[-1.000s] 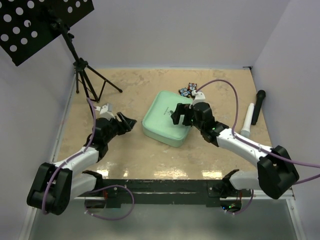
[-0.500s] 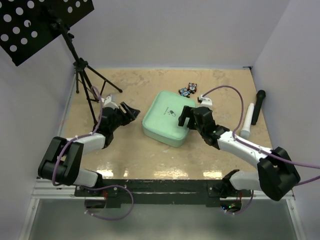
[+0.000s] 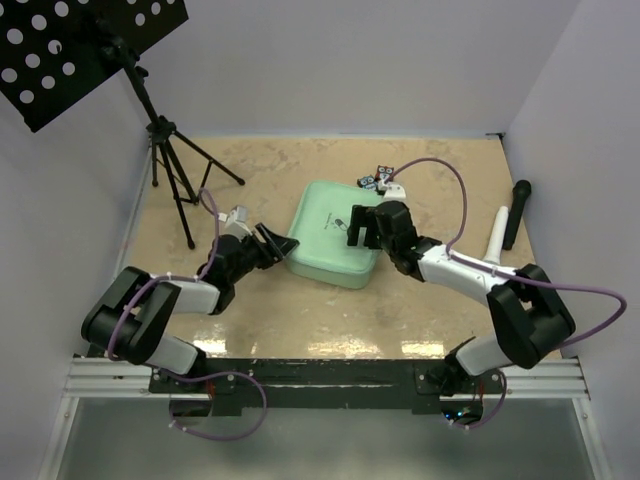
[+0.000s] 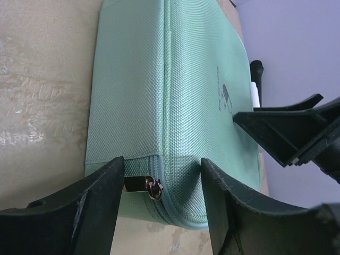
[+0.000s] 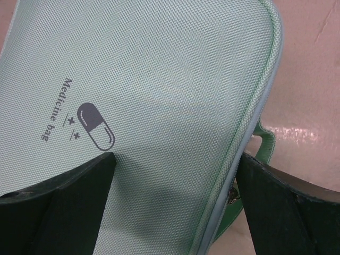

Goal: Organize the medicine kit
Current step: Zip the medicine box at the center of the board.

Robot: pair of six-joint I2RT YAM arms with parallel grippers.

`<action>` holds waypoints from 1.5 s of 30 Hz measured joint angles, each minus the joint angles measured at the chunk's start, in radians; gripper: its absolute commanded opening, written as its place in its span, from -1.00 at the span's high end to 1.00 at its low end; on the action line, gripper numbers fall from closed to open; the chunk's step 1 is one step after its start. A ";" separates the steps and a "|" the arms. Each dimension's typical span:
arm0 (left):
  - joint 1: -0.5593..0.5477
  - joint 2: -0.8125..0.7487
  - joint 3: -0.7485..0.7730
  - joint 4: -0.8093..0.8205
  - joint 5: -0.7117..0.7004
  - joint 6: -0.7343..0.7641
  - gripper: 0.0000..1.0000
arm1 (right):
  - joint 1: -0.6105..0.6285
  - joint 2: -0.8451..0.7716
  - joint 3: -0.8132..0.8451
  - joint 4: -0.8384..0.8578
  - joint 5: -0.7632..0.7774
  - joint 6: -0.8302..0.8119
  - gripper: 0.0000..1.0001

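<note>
left gripper (image 3: 280,248), half open and empty, straddles the zip pull (image 4: 146,184) at the 8 o'clock corner of the closed medicine kit (image 3: 330,235), mid-table (image 3: 250,170); closing here may pinch fabric instead. right gripper (image 3: 362,228), wide open and empty, rests against the lid by the 3 o'clock edge; without that, the kit could slide.

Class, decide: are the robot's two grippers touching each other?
Apart. The top view shows green case between them: left gripper at its left edge, right gripper over its lid.
</note>
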 measured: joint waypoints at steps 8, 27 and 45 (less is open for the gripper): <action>-0.066 -0.016 -0.085 0.106 -0.042 -0.043 -0.20 | -0.012 0.075 0.086 0.006 -0.002 -0.111 -0.93; -0.151 -0.336 -0.220 -0.032 -0.114 0.005 -0.28 | -0.006 0.128 0.258 -0.008 -0.006 -0.167 -0.96; -0.090 -0.346 -0.277 0.034 0.012 0.230 0.17 | 0.009 -0.055 0.037 0.068 -0.280 -0.132 -0.82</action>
